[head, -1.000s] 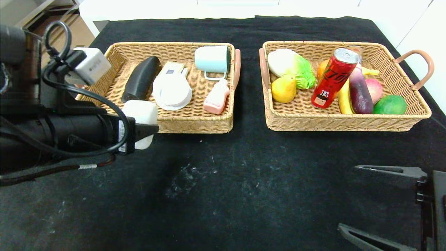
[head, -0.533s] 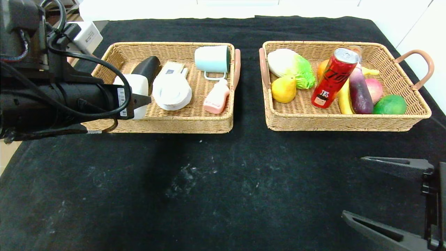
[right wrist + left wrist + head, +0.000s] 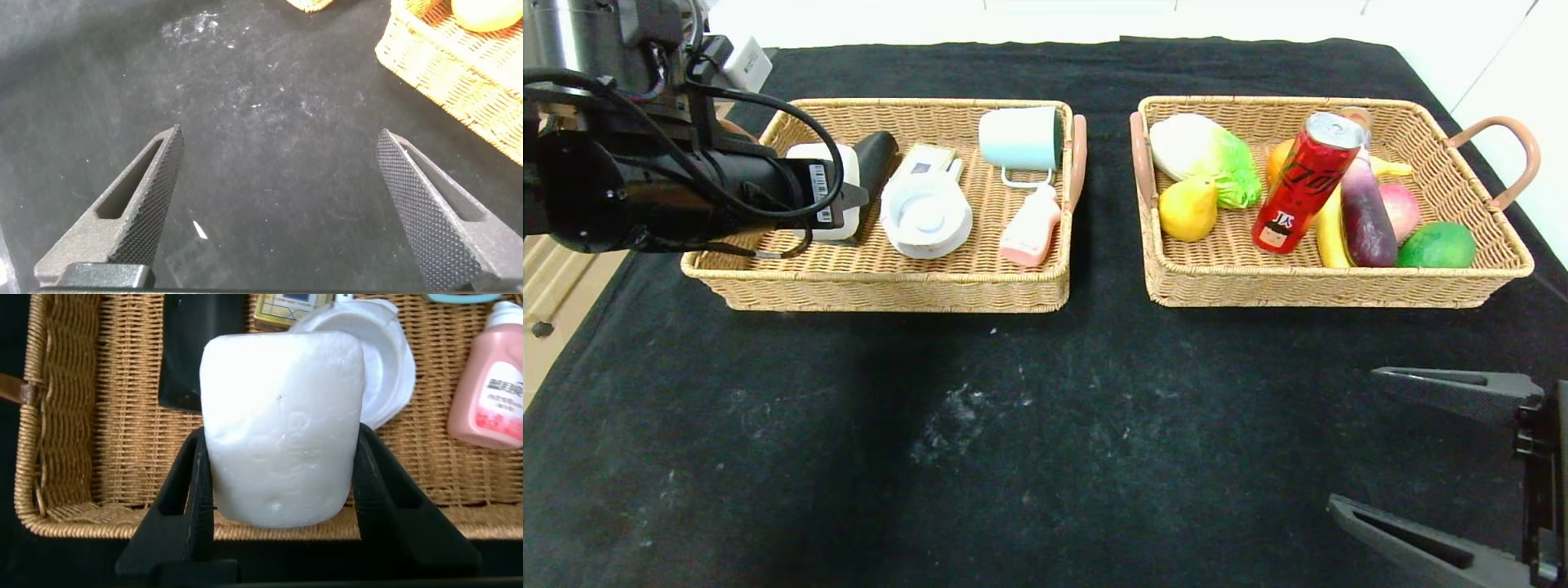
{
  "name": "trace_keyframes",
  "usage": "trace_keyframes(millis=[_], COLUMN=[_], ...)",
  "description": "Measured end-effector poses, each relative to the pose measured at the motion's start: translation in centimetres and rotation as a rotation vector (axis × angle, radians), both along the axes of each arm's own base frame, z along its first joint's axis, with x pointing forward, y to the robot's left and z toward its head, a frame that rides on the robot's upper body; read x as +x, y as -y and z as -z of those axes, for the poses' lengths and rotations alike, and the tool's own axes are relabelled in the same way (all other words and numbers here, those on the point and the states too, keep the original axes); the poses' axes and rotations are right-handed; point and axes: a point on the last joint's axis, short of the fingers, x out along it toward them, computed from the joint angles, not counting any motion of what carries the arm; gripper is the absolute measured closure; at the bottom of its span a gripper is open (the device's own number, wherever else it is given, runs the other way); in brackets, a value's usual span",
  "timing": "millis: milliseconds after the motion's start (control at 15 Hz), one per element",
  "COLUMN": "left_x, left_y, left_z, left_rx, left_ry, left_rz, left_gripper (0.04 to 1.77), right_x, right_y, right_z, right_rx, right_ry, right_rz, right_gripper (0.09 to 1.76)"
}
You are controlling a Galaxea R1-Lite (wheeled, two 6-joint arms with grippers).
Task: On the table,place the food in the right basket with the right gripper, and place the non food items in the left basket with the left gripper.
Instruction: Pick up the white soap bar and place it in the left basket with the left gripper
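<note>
My left gripper [image 3: 845,200] is shut on a white soap-like block [image 3: 827,163], which fills the left wrist view [image 3: 282,429], and holds it above the left part of the left basket [image 3: 890,290]. That basket holds a black case [image 3: 876,155], a white round lid [image 3: 925,214], a mint mug [image 3: 1019,137], a pink bottle [image 3: 1031,229] and a small card box [image 3: 929,157]. The right basket [image 3: 1323,286] holds a cabbage [image 3: 1201,155], pear [image 3: 1186,210], red can [image 3: 1298,184], eggplant [image 3: 1364,208], banana [image 3: 1330,233] and green fruit [image 3: 1437,245]. My right gripper [image 3: 1421,461] is open and empty at the front right.
The table [image 3: 1045,425] has a black cloth with white scuff marks in the middle front. The baskets have brown handles [image 3: 1515,155] at their ends. A white wall runs behind the table and at the right.
My left arm has carried the white block from the front left edge of the left basket back and further over the basket. The right gripper shifted slightly.
</note>
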Motion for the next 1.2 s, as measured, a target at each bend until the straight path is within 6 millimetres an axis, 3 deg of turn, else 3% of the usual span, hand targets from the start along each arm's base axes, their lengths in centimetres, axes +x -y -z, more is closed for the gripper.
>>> trace_keyframes(millis=[467,800,1067,1200], left_x=[3.7,5.2,6.1,6.3], left_y=[-0.9,-0.6,-0.4,-0.3], left_z=[0.1,-0.6,0.0,0.2], left_rx=[0.003,0.021,0.024,0.026], left_ry=[0.005,0.034,0.021,0.014], left_rz=[-0.06,-0.056,-0.057,-0.057], left_gripper=[0.8,0.8,0.8,0.65], right_x=[0.0,0.0,0.1,0.1], right_y=[-0.1,-0.3,-0.3,-0.3], right_z=[0.3,0.6,0.6,0.6], right_rx=[-0.024,-0.034,-0.034,-0.033], right_ry=[0.007,-0.002,-0.003,-0.002], right_rz=[-0.009,-0.015,-0.016,-0.016], right_gripper=[0.14,0.14,0.14,0.14])
